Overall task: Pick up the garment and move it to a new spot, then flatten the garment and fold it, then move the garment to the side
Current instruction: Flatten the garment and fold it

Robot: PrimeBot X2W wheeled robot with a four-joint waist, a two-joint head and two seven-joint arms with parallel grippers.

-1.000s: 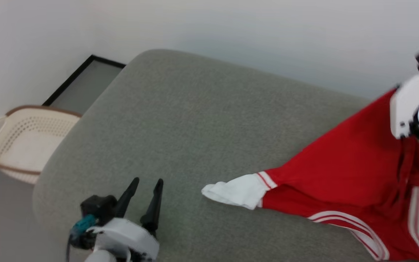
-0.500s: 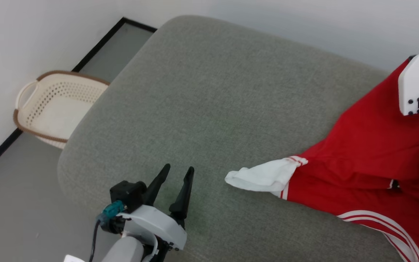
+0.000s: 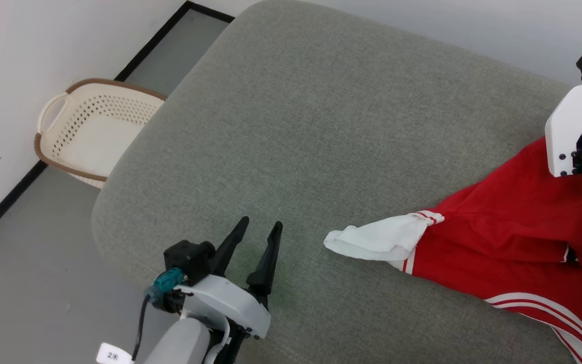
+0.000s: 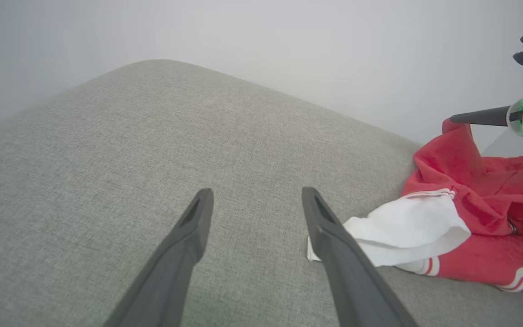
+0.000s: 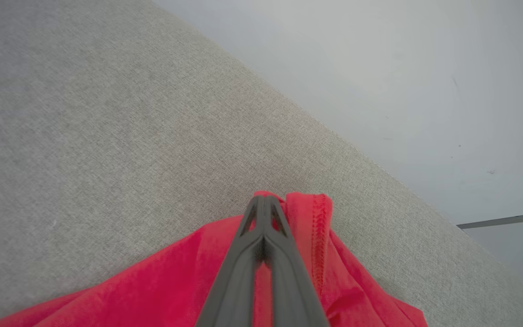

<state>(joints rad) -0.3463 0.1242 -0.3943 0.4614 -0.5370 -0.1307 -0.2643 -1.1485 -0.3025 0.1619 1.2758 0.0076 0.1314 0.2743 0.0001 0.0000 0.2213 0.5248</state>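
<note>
Head view shifted, garment (image 3: pixel 513 242) pinched in right claw (image 5: pixel 265 202)

the jersey (image 3: pixel 513 237) runs off the head view's right and bottom edges; the grey upholstered seat (image 3: pixel 321 126) hides part of the laundry basket (image 3: pixel 94 126); print on the white tag (image 3: pixel 113 355) is too small to read.

Grey fabric cushion (image 3: pixel 321 126), rounded corners; red garment (image 3: pixel 498 242) partly resting on its right side, white sleeve (image 3: pixel 377 237) toward the middle
</note>
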